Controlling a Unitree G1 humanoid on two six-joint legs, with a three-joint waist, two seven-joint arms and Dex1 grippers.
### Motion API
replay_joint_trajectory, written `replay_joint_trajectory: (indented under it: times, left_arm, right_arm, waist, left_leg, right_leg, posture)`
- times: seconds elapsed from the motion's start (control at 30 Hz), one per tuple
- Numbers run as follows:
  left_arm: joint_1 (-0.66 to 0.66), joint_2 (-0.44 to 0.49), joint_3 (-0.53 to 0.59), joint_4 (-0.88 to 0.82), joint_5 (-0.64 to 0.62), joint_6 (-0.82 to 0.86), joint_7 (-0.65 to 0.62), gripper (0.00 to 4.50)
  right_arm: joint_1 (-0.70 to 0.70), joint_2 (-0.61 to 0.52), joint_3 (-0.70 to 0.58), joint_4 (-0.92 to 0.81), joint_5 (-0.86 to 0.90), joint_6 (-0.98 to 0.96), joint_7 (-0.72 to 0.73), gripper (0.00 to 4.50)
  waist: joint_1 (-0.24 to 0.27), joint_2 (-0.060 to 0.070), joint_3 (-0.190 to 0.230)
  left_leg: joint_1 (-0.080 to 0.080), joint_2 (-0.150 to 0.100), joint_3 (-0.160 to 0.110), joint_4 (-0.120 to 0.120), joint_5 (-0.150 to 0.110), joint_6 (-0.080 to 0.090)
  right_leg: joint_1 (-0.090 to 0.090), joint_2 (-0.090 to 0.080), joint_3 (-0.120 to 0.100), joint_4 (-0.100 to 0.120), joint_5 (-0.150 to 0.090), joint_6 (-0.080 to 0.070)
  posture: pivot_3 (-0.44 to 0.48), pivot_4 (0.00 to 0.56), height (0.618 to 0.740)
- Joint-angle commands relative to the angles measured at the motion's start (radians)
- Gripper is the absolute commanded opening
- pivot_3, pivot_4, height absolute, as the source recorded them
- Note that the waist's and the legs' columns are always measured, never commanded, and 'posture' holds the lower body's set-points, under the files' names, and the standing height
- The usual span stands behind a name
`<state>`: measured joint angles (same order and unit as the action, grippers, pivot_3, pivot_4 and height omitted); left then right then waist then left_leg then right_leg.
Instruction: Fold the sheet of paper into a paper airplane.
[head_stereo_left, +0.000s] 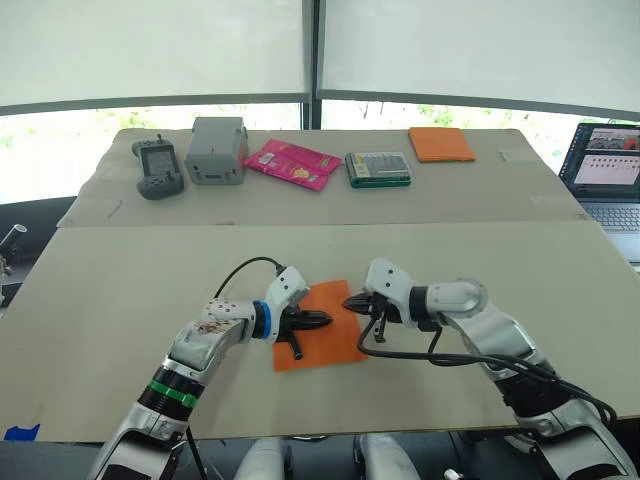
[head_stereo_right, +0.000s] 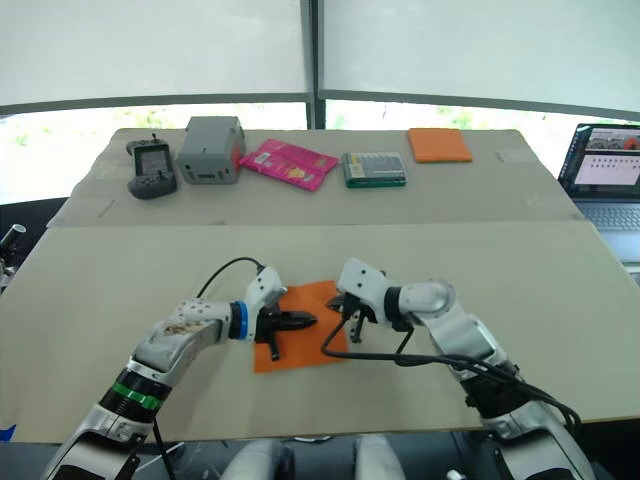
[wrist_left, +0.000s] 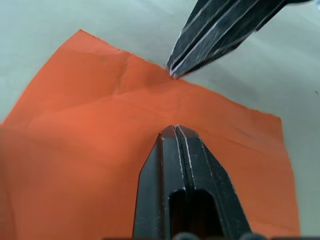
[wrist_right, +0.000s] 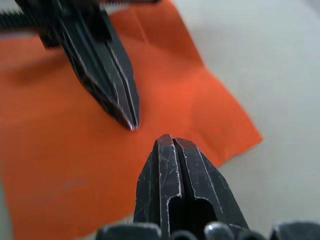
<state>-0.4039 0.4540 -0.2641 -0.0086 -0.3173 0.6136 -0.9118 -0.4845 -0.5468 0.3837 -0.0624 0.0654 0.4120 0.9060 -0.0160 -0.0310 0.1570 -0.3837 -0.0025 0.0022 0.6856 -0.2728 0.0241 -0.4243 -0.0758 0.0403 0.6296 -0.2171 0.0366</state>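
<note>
The left gripper (head_stereo_left: 322, 321) has its two black fingers pressed together with nothing between them, and its tip is poised over the middle of the sheet of paper (head_stereo_left: 330, 350). The right gripper (head_stereo_left: 352, 302) is likewise closed on nothing, and its tip meets the far right edge of the sheet of paper; the two tips point at each other with a small gap between them. The sheet of paper lies flat and unfolded on the near worktop (head_stereo_left: 120, 290), with faint crease lines visible in the left wrist view. Beyond the sheet of paper, a second worktop (head_stereo_left: 520, 185) carries a row of items: a grey handheld controller (head_stereo_left: 157, 166) farthest to the left, then a grey box (head_stereo_left: 217, 150), a pink packet (head_stereo_left: 293, 163), a green case (head_stereo_left: 378, 169), and an orange pad (head_stereo_left: 441, 144) farthest to the right. A laptop (head_stereo_left: 605, 180) with a lit screen stands well to the right of the sheet of paper.
</note>
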Motion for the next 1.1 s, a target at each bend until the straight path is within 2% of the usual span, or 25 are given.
replay_joint_trajectory:
  times: [0.03, 0.2, 0.37, 0.5, 0.6, 0.73, 0.8, 1.1]
  left_arm:
    - [0.033, 0.026, 0.043, -0.042, -0.008, 0.009, 0.014, 0.0]
    - [0.074, 0.021, 0.039, -0.06, 0.008, 0.0, 0.033, 0.0]
    - [0.109, 0.012, 0.041, -0.088, 0.006, 0.011, 0.063, 0.0]
    - [0.128, -0.004, 0.022, -0.09, 0.019, 0.002, 0.086, 0.0]
    - [0.128, -0.014, 0.015, -0.092, 0.023, 0.002, 0.096, 0.0]
    - [0.126, -0.019, 0.008, -0.092, 0.028, -0.002, 0.099, 0.0]
    - [0.124, -0.019, 0.003, -0.09, 0.033, -0.006, 0.099, 0.0]
    - [0.12, -0.011, -0.015, -0.091, 0.051, -0.02, 0.095, 0.0]
  right_arm:
    - [0.009, 0.018, 0.008, 0.027, -0.012, -0.039, 0.008, 0.05]
    - [0.02, 0.026, 0.022, 0.056, -0.045, -0.054, 0.015, 0.05]
    - [-0.021, 0.034, -0.083, 0.009, 0.027, -0.006, 0.014, 0.05]
    - [-0.086, 0.036, -0.16, 0.052, 0.051, 0.058, -0.02, 0.05]
    - [-0.107, 0.05, -0.204, 0.071, 0.105, 0.154, -0.011, 0.82]
    - [-0.131, 0.081, -0.226, 0.111, 0.101, 0.247, -0.083, 2.3]
    - [-0.137, 0.119, -0.258, 0.116, 0.156, 0.351, -0.103, 2.89]
    - [-0.12, 0.167, -0.251, 0.106, 0.225, 0.521, -0.121, 2.89]
  waist:
    - [-0.001, 0.0, 0.0]
    - [0.0, 0.0, 0.0]
    - [0.0, 0.0, 0.0]
    - [0.002, 0.0, 0.0]
    - [0.007, 0.0, 0.0]
    - [0.008, 0.0, 0.0]
    - [0.007, 0.0, 0.0]
    - [0.007, 0.001, 0.0]
  left_leg:
    - [0.0, 0.0, 0.0, 0.0, 0.0, 0.0]
    - [0.003, 0.0, 0.0, 0.0, 0.0, 0.0]
    - [0.003, 0.001, 0.0, 0.0, 0.0, 0.0]
    - [0.002, 0.0, 0.0, 0.0, 0.0, 0.0]
    - [0.003, 0.0, 0.0, 0.0, 0.0, 0.0]
    - [0.002, 0.0, -0.001, 0.0, 0.0, 0.0]
    - [0.002, 0.0, 0.0, 0.0, 0.0, 0.0]
    - [0.002, 0.0, -0.001, 0.0, 0.0, 0.0]
  right_leg:
    - [0.0, 0.0, 0.0, 0.0, 0.0, 0.0]
    - [0.003, 0.0, 0.0, 0.0, 0.0, 0.0]
    - [0.002, 0.0, 0.0, 0.001, 0.0, 0.0]
    - [0.002, -0.001, 0.0, 0.0, 0.0, 0.0]
    - [0.003, -0.001, 0.0, 0.0, 0.0, 0.0]
    - [0.002, -0.001, 0.0, 0.0, 0.0, 0.0]
    - [0.002, -0.001, 0.0, 0.0, 0.0, 0.0]
    - [0.002, -0.001, 0.0, 0.0, 0.0, 0.0]
  posture:
    - [0.0, 0.15, 0.74]
    - [0.0, 0.15, 0.74]
    - [0.0, 0.15, 0.74]
    - [0.0, 0.15, 0.74]
    - [0.0, 0.15, 0.74]
    - [0.0, 0.15, 0.74]
    - [0.0, 0.15, 0.74]
    - [0.0, 0.15, 0.74]
